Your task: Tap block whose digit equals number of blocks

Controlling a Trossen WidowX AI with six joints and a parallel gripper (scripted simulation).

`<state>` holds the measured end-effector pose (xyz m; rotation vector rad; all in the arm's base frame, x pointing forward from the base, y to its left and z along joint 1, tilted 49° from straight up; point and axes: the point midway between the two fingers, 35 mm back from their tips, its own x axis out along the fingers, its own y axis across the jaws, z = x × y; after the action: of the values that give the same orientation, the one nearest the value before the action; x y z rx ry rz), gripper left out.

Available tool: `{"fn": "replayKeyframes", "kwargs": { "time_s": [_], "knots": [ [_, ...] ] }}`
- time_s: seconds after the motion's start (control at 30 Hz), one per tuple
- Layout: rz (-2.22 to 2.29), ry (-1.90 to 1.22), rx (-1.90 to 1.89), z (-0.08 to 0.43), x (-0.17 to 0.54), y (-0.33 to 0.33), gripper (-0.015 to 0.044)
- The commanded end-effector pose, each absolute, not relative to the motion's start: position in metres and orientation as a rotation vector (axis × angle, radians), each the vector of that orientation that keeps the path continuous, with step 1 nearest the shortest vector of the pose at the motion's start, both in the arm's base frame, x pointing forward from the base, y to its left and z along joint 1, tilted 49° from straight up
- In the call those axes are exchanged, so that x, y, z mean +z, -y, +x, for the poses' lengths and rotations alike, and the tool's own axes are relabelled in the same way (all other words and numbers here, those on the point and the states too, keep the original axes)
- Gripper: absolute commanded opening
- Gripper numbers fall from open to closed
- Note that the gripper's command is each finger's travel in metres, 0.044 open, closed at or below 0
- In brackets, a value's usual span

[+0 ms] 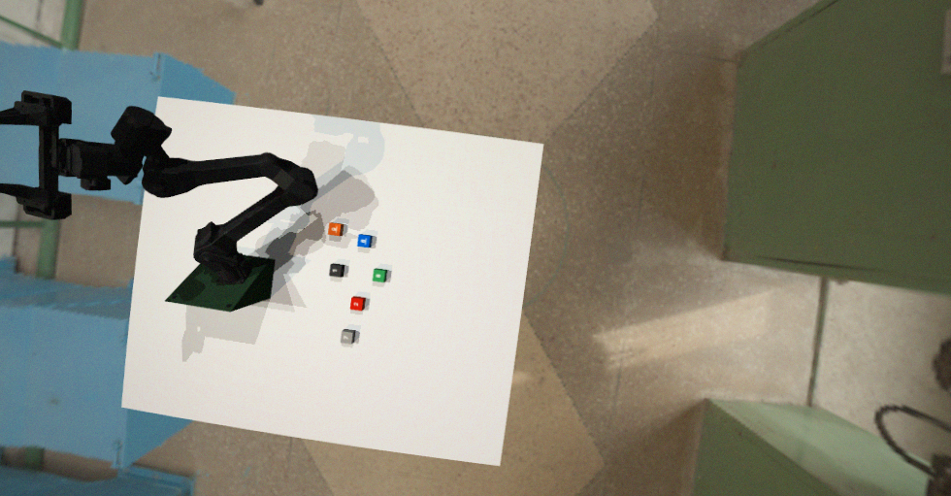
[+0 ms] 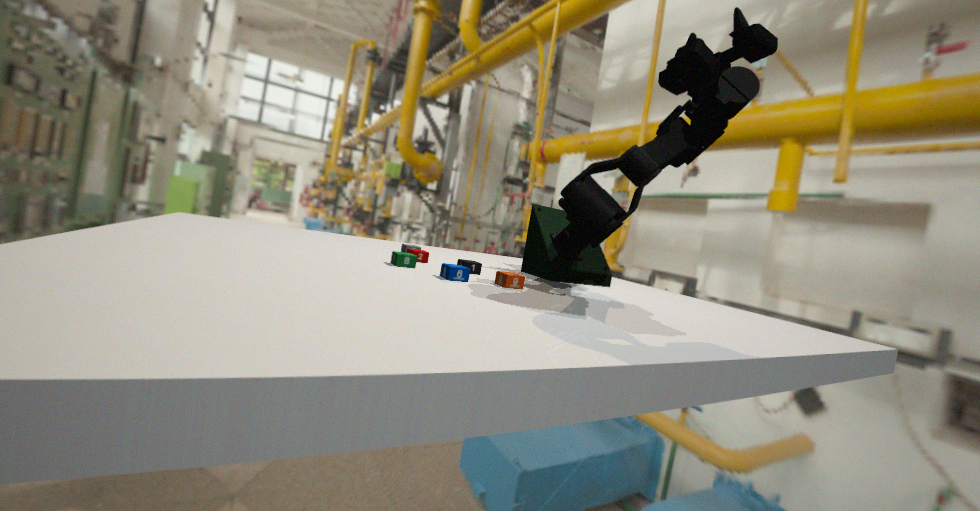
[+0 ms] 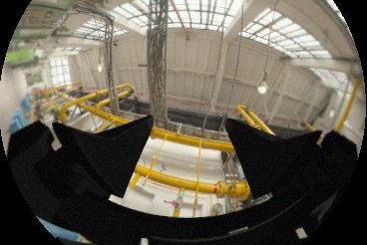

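Note:
A blue block [image 1: 364, 241] [image 2: 454, 272] shows what looks like an underlined 6. An orange block [image 1: 335, 229] [image 2: 509, 279] shows what looks like an underlined 9. A green block [image 1: 378, 275] [image 2: 403, 259] shows 8, a red block [image 1: 357, 303] [image 2: 419, 255] shows 2, and a black block [image 1: 337, 269] [image 2: 471, 266] shows 1. A grey block [image 1: 346, 336] has a faint digit, perhaps 7; it is mostly hidden behind the others in the exterior view. My gripper [image 3: 190, 121] is open and empty, high up and far from the blocks, beyond the table's left edge in the top view.
The white table [image 1: 439, 359] [image 2: 205, 315] carries the blocks and the arm's dark green wedge base [image 1: 222, 296] [image 2: 541, 247]. The base stands left of the blocks in the top view. The arm's shadow falls beside the orange block.

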<state>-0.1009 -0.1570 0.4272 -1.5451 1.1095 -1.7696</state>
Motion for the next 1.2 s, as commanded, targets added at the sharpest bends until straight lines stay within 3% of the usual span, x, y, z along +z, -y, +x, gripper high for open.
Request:
{"fn": "replayKeyframes", "kwargs": {
  "time_s": [0.0, 0.33, 0.53, 0.87, 1.17],
  "knots": [
    [-1.541, -1.106, -1.769, -0.101, 0.427, 0.158, 0.04],
    [-1.059, -0.848, -1.575, -0.129, 0.381, 0.258, 0.04],
    [-0.687, -0.747, -1.316, -0.104, 0.318, 0.336, 0.04],
    [-0.143, -0.75, -0.768, 0.017, 0.187, 0.406, 0.04],
    [0.268, -0.913, -0.221, 0.15, 0.073, 0.371, 0.04]
  ]
}}
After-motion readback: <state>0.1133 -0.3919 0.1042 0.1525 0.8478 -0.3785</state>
